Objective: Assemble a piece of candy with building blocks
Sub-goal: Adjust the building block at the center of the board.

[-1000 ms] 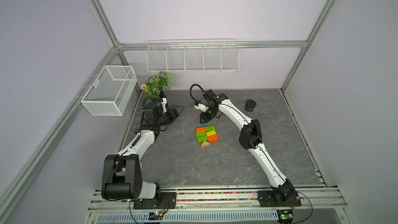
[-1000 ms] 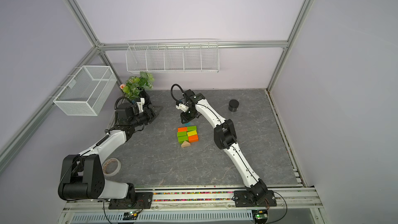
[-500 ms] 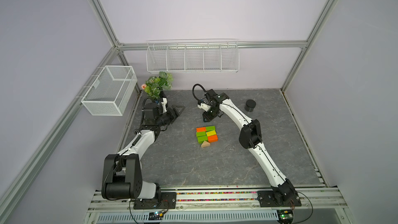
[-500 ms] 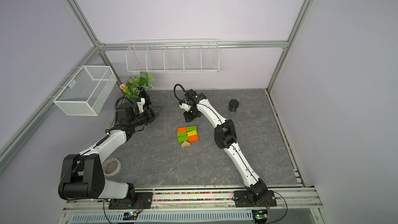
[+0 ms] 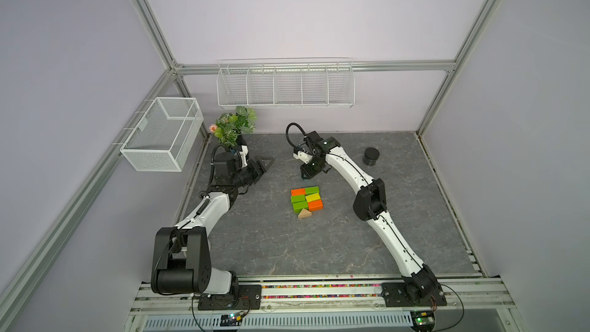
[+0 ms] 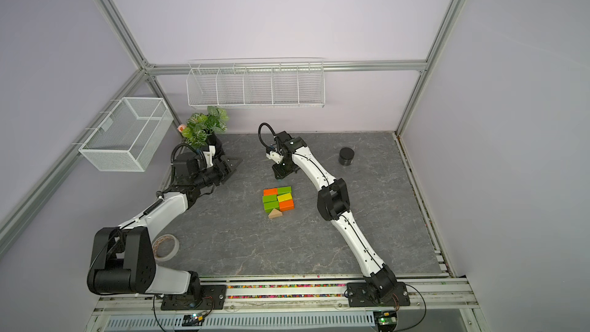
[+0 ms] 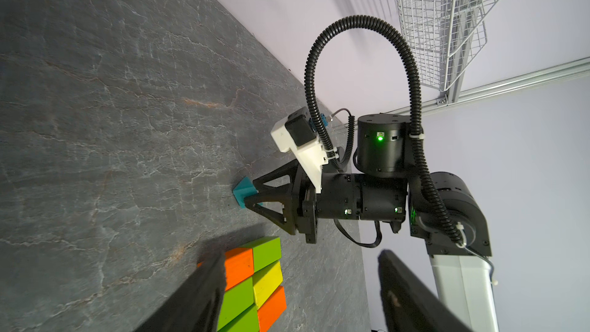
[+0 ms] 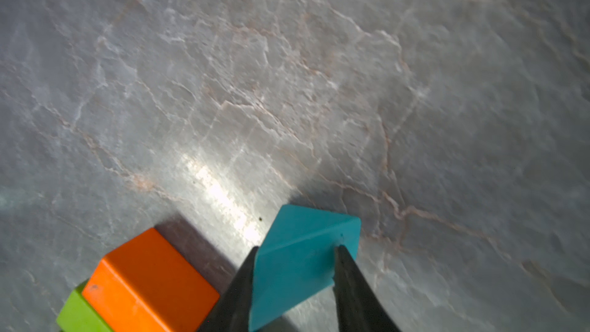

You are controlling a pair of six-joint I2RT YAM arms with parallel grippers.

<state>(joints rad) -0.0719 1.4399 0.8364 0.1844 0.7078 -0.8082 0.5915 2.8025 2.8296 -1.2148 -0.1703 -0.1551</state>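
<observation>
Six bricks (image 5: pixel 306 199) are packed into a two-by-three slab in the middle of the table (image 5: pixel 255 234), with the tan triangle (image 5: pixel 304 213) snug against the end nearest the arm bases. From my screen the right gripper (image 8: pixel 297 248) looks clamped on the teal triangle (image 8: pixel 303 231), one finger on each side. It's down at the tabletop just off the slab's far end, beside the orange brick (image 8: pixel 150 279), small gap between them. Left gripper (image 5: pixel 265 164) hangs near the back-left corner, jaws spread wide, nothing in them.
</observation>
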